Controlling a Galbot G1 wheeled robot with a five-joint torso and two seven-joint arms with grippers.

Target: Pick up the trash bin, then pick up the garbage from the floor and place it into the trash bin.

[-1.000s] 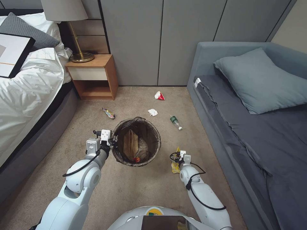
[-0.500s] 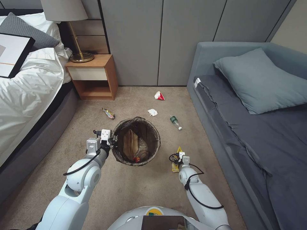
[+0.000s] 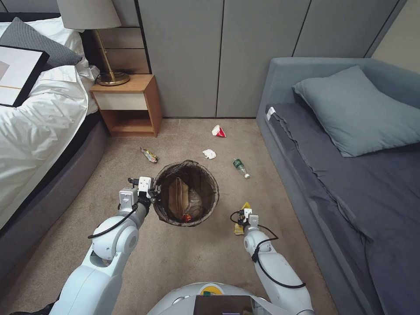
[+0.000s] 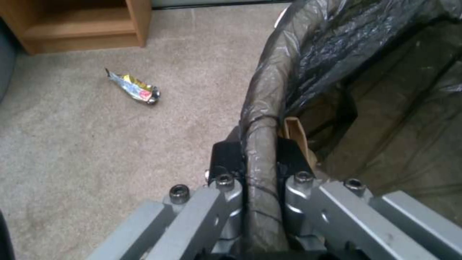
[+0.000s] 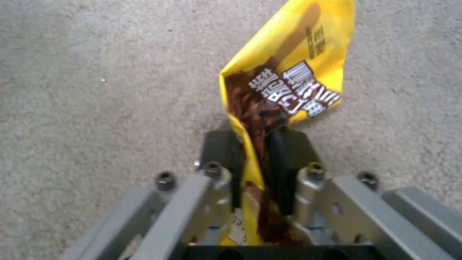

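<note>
- Carpet carries the scene: the trash bin, lined with a dark bag, sits mid-floor between the bed and the grey sofa.
- Left gripper is at the bin's bed-side rim, its fingers pinching the bag-covered rim from inside and outside.
- A tan paper bag stands inside the bin, with a small red item near its base.
- Right gripper is low over the carpet on the bin's sofa side, its fingers closing on a yellow snack wrapper, which sticks out beyond the fingertips.
- On the carpet beyond the bin lie a green bottle towards the sofa, a crumpled white tissue, a red-and-white packet near the wall panels, and a shiny wrapper towards the wooden nightstand.
</note>
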